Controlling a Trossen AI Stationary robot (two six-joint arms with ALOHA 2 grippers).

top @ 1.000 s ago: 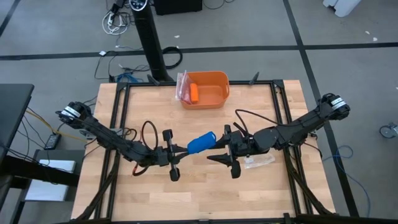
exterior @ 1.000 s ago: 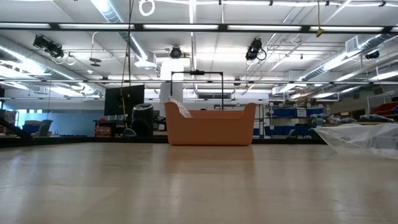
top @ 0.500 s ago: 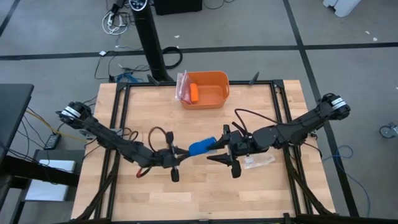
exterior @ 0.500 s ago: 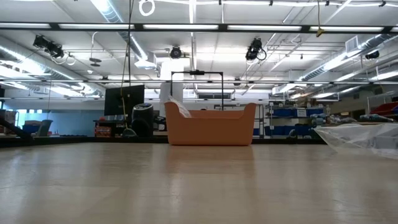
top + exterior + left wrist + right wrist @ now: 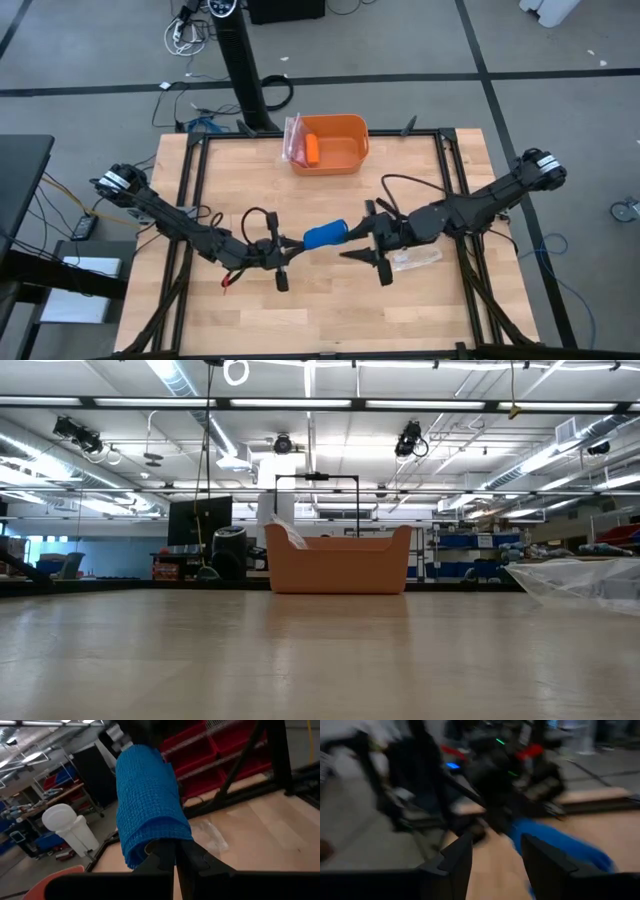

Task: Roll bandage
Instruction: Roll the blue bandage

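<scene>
Both dark arms reach high toward mid-bench: left gripper (image 5: 288,243) jaws clamp the bright blue rolled cloth bandage (image 5: 324,235), lying crosswise between them; right gripper (image 5: 360,243) jaws gape, empty.

**What I can't make out**

My right wrist view is smeared: the bandage (image 5: 560,845) beyond the right gripper (image 5: 492,852) shows as a blue streak. In my left wrist view, the left gripper (image 5: 175,857) covers the roll's near end.
</scene>
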